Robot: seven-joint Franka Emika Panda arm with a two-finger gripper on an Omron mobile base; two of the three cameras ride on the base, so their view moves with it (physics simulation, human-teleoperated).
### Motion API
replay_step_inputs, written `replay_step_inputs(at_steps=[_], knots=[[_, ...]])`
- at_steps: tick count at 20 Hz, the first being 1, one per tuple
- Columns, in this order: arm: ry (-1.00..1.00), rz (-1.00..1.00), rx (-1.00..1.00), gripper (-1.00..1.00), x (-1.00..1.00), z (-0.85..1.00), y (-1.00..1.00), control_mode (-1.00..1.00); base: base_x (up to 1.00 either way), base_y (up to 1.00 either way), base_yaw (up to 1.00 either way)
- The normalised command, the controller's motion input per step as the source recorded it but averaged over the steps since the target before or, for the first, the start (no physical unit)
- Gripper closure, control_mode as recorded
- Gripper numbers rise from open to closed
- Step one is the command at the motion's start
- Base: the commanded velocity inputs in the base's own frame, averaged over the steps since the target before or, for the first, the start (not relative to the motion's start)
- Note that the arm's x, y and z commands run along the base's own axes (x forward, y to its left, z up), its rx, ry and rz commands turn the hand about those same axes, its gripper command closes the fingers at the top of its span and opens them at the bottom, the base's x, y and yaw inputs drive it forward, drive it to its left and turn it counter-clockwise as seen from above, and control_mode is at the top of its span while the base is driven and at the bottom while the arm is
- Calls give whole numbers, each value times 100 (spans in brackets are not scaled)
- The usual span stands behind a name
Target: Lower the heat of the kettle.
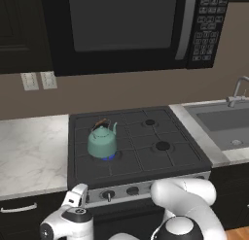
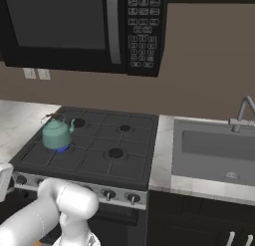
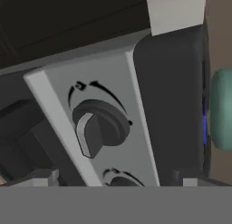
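The mint-green kettle [image 1: 102, 141] [image 2: 57, 133] stands on the stove's front-left burner, over a small blue flame [image 1: 109, 157]. My gripper [image 1: 80, 191] is low at the left end of the stove's silver control panel [image 1: 121, 191]. In the hand view it faces a dark round knob [image 3: 97, 125] head-on, still a short way off. The knob's grip bar points down and left in that view. My gripper [image 3: 115, 181] is open, its fingertips [image 3: 41, 177] far apart with nothing between them. The kettle [image 3: 222, 109] and flame [image 3: 205, 125] show at the right edge.
More knobs [image 1: 108, 195] [image 2: 108, 194] line the panel, and a second knob [image 3: 120, 178] sits just below the one I face. A black microwave [image 1: 121, 25] hangs above the stove. Marble counter [image 1: 29, 151] lies left, a sink [image 1: 228, 122] right.
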Motion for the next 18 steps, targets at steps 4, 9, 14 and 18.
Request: replay_step_inputs(at_steps=[4, 9, 14, 18], knots=[[-5, 3, 0, -100, 15, -18, 5, -100, 0, 0, 0], [0, 0, 0, -100, 14, -10, 16, -100, 0, 0, 0], [0, 0, 0, -100, 13, -17, 18, -100, 0, 0, 0], [0, 1, 0, -100, 10, -17, 12, -100, 0, 0, 0]])
